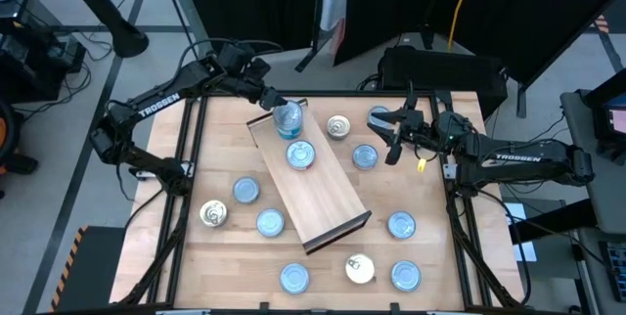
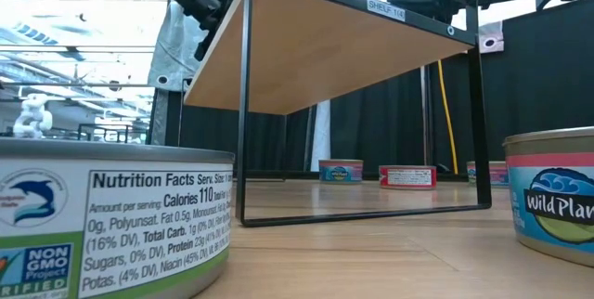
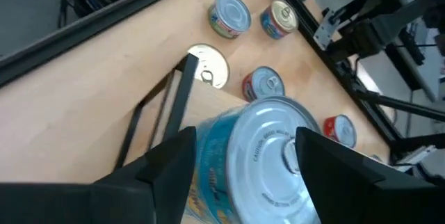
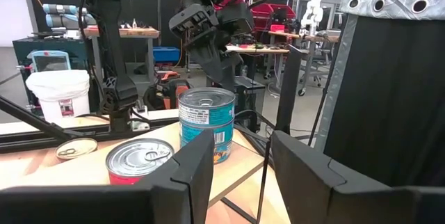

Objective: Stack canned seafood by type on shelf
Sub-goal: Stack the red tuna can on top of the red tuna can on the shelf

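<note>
The shelf is a light-wood board on black wire legs, lying slantwise mid-table. At its far left end stands a stack of two blue-labelled tins, resting on the board. A red-labelled tin with a silver top sits just beside the stack. My left gripper is at the stack, open; in its wrist view its fingers stand on either side of the top tin. My right gripper hovers open over the table's far right, with nothing between its fingers.
Loose tins lie around the shelf: a gold-topped one and blue ones near my right gripper, several to the left and along the near edge. Two tins stand close to the low camera.
</note>
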Controlling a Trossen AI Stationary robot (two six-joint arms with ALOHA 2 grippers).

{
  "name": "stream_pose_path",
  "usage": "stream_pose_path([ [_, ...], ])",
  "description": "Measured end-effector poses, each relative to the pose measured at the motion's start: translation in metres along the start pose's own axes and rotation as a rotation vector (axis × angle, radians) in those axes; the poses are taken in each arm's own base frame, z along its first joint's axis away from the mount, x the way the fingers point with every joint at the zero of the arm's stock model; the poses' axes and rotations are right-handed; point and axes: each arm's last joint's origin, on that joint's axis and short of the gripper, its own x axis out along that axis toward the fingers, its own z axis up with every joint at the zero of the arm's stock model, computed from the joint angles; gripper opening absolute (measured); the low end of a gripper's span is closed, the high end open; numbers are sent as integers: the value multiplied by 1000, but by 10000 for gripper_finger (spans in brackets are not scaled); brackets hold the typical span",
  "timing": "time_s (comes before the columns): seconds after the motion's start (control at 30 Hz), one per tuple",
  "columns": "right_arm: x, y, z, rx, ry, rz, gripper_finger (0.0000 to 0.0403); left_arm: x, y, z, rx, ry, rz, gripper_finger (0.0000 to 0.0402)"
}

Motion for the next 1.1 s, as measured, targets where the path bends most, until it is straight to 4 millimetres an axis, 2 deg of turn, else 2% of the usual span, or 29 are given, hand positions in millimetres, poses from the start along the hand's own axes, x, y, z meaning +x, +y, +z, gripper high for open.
stream_pose_path([
  [0.17, 0, 0, -5, -20, 48, 2, 137, -9, -6, 5, 81, -31, 4, 244],
  [0.33, -7, -1, -14, -32, 168, -9, 137, -38, -23, 1, 125, -93, -25, 244],
  [0.5, -17, -7, -21, 39, 267, -184, 137, -81, -53, -25, 241, -160, 25, 244],
  [0.63, -24, -8, -32, 77, 391, -206, 137, -97, -75, -59, 331, -201, 35, 244],
  [0.73, -28, -8, -43, 86, 504, -217, 137, -93, -86, -86, 353, -206, 18, 244],
  [0.97, -40, -6, -61, 157, 729, -177, 137, -54, -102, -136, 464, -191, -102, 244],
  [1.1, -44, -3, -65, 207, 784, -180, 137, -42, -117, -158, 538, -242, -149, 244],
])
